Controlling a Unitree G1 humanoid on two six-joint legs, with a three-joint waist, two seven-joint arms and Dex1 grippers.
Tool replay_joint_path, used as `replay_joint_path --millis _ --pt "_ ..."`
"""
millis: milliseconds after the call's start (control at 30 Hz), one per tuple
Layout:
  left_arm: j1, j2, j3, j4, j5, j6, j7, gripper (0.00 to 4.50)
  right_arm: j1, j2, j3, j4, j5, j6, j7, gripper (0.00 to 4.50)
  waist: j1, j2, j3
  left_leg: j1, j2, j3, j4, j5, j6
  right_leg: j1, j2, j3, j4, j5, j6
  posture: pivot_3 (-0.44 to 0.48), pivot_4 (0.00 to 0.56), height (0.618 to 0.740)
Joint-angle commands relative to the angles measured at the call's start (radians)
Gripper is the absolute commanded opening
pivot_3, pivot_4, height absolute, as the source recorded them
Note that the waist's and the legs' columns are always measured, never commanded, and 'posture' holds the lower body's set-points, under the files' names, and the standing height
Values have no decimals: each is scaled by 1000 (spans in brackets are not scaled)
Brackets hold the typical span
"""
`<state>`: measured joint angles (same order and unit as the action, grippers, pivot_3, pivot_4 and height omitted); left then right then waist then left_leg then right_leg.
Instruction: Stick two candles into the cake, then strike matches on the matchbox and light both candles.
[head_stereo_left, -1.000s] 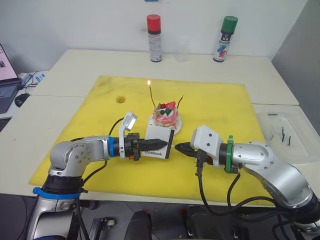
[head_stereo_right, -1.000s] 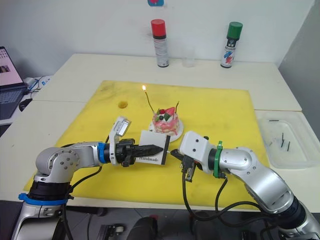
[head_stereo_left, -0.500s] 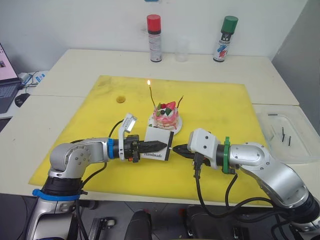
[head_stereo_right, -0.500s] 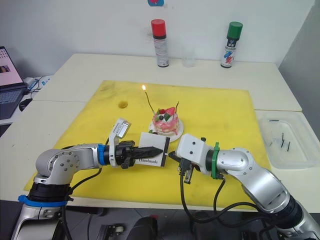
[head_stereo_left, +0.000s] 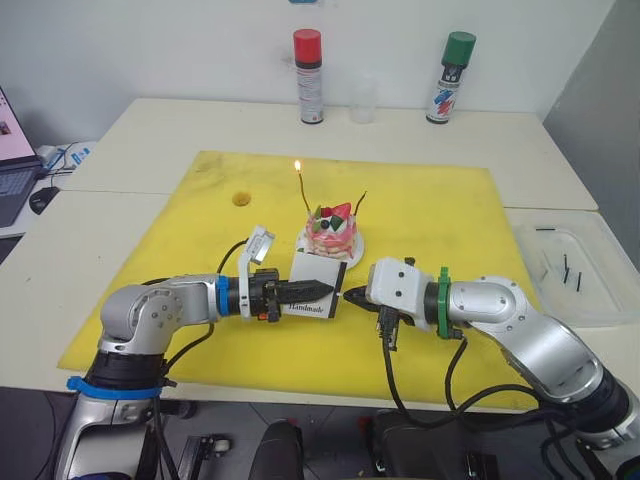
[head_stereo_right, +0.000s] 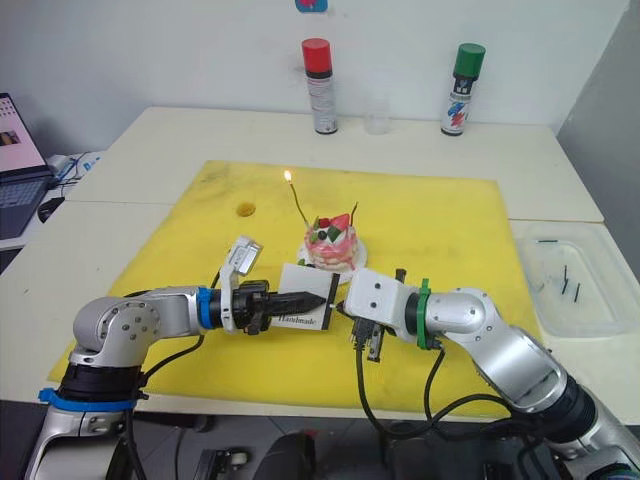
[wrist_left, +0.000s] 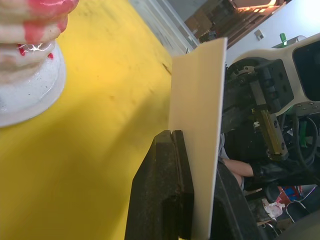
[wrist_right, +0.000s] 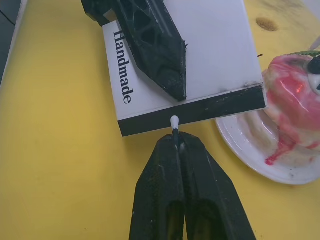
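While the right gripper (wrist_right: 176, 141) pinches a match (wrist_right: 174, 125) between closed fingers, its white head touches the matchbox's (wrist_right: 200, 60) dark strip at twelve o'clock. Clamped on that upright box, the left gripper (head_stereo_left: 322, 291) holds it, the cake (head_stereo_left: 331, 228) just beyond carrying one lit candle (head_stereo_left: 302, 192).

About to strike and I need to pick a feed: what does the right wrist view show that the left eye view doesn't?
Right wrist view only: the match's white head touching the matchbox's dark strip.

Left eye view only: one candle burning, the other candle unlit.

Both: the left gripper clamped on the matchbox, the right gripper shut on the match, and the cake just behind.
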<state>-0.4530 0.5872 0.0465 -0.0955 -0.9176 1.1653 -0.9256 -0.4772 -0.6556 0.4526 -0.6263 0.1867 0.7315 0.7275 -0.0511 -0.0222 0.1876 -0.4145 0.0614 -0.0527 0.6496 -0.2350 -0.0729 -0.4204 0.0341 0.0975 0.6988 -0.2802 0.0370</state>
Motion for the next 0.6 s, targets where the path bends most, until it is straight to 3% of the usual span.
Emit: replay_joint_path --millis 33,200,433,600 --pt "-176 -5 61 42 -9 -66 -15 0 -50 -41 57 10 -35 -148 134 33 2 0 0 0 0 0 0 0 0 0 0 -1 0 0 0 0 150 704" --pt "-247 61 110 39 -23 -64 -22 0 -88 -48 -12 30 -12 -181 188 33 -3 -1 1 -1 0 0 1 0 0 0 0 0 -1 0 0 0 150 704" --pt "-73 150 168 -116 -112 49 2 0 -101 -56 -160 11 28 -113 171 33 -4 -1 1 -1 1 -1 -1 0 0 -1 0 -2 0 -1 -2 0 150 704" --pt "8 159 173 -141 -127 64 34 0 -108 -67 -203 18 31 -97 165 33 1 -1 1 -1 1 -1 0 0 0 0 0 -1 0 -1 -1 0 150 704"
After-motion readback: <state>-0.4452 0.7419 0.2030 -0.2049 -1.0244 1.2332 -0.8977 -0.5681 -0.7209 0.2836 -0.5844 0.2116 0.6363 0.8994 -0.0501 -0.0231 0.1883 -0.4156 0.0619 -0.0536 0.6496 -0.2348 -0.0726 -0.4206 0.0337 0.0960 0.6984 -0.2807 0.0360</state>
